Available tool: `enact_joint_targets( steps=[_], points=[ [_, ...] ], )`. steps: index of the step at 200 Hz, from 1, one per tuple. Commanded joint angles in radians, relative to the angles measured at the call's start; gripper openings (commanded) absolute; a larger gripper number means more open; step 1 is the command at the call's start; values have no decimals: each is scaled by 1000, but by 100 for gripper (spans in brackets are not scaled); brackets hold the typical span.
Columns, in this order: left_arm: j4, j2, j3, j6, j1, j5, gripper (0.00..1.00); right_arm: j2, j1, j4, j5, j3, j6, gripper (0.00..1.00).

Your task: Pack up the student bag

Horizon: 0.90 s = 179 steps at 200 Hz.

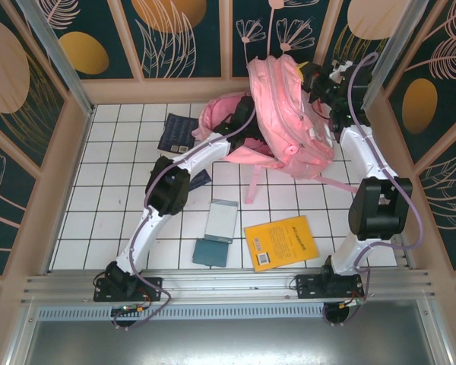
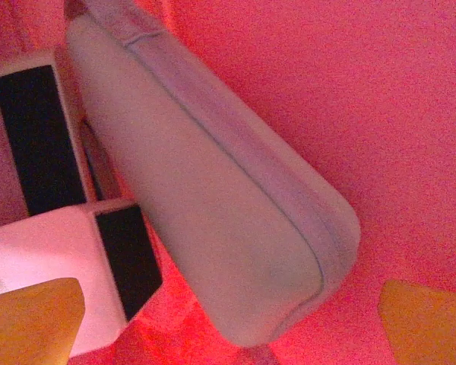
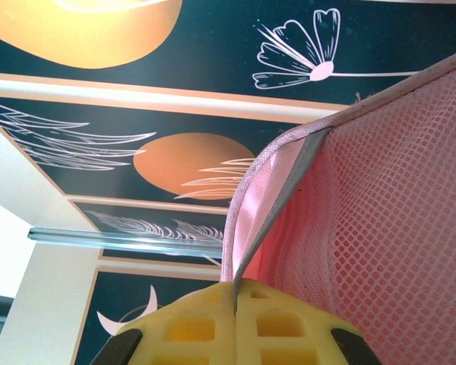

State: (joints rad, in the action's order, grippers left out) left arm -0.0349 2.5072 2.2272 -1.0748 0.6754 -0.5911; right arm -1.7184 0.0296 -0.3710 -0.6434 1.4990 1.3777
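Top external view: the student bag is held up at the far right of the table, its rim pinched by the right gripper; the left gripper, spread wide, is inside above a pale pouch, while a yellow book and two teal notebooks lie unpacked.

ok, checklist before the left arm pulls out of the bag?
1. Right jaws shut on bag rim, holding it up: ok.
2. Left jaws open: ok.
3. Pouch lying inside bag, not gripped: ok.
4. Exit path through bag mouth free of straps: cannot tell.
5. Yellow book flat on table, nothing on it: ok.
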Motion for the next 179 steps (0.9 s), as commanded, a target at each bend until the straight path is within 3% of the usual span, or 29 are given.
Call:
enact_joint_targets(
  steps=[1, 99, 179],
  points=[
    [31, -105, -27, 67, -7, 17, 99, 36, -12, -201, 13, 77, -2, 0],
    [193, -218, -80, 155, -34, 39, 99, 63, -50, -174, 2, 50, -46, 0],
    [294, -596, -449, 327, -97, 232, 99, 42, -113, -17, 3, 106, -235, 0]
  ],
)
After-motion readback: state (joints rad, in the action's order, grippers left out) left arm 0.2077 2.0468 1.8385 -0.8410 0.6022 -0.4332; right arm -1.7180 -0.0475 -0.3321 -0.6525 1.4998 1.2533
